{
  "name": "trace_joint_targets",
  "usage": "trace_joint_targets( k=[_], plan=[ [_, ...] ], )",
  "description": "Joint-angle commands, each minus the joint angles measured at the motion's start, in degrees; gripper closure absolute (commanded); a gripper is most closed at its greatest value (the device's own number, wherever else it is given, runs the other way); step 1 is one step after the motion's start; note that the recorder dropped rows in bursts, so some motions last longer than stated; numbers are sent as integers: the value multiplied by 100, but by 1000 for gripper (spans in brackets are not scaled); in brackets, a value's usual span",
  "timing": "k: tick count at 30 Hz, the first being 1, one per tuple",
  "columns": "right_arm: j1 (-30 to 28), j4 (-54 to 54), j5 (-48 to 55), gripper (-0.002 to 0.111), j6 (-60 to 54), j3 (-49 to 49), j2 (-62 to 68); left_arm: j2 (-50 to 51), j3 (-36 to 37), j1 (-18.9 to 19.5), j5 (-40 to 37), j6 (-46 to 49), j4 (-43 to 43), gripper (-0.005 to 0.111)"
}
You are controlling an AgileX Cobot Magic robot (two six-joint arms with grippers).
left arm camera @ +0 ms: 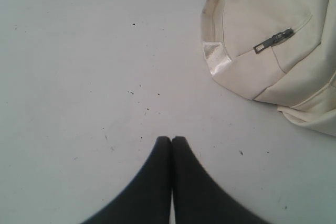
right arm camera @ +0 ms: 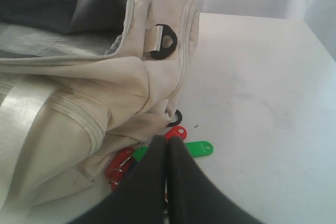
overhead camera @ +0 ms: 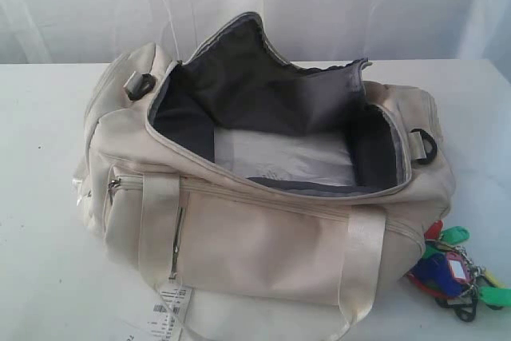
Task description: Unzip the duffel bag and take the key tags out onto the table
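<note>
The left gripper (left arm camera: 171, 139), seen only in its own wrist view, is held with black jaws pressed together on nothing, above the flat white speckled table (left arm camera: 79, 51); the large cream fabric duffel bag (overhead camera: 263, 237) is shown unzipped, grey lining exposed, chiefly by the exterior view; the bunch of coloured plastic key tags (overhead camera: 455, 273) is laid on the table against the bag's right end; the right gripper (right arm camera: 165, 141), jaws likewise closed and apparently empty, is held back from them.

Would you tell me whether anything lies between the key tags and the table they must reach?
Nothing visible does: the key tags already lie on the table, outside the bag, beside its end. Nothing lies between them and the shut right claw either.
</note>
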State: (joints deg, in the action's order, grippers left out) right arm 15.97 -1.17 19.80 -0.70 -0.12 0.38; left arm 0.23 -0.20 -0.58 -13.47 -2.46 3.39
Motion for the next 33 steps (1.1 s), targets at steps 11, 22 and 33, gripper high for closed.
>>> trace_joint_targets(
  k=[11,22,33],
  plan=[
    [-22,31,-54,108,-62,12,-38,-23,20,-15,24,-32,42,107],
    [-578,31,-54,108,-62,12,-38,-23,20,-15,24,-32,42,107],
    [-578,31,-54,108,-62,12,-38,-23,20,-15,24,-32,42,107]
  ],
)
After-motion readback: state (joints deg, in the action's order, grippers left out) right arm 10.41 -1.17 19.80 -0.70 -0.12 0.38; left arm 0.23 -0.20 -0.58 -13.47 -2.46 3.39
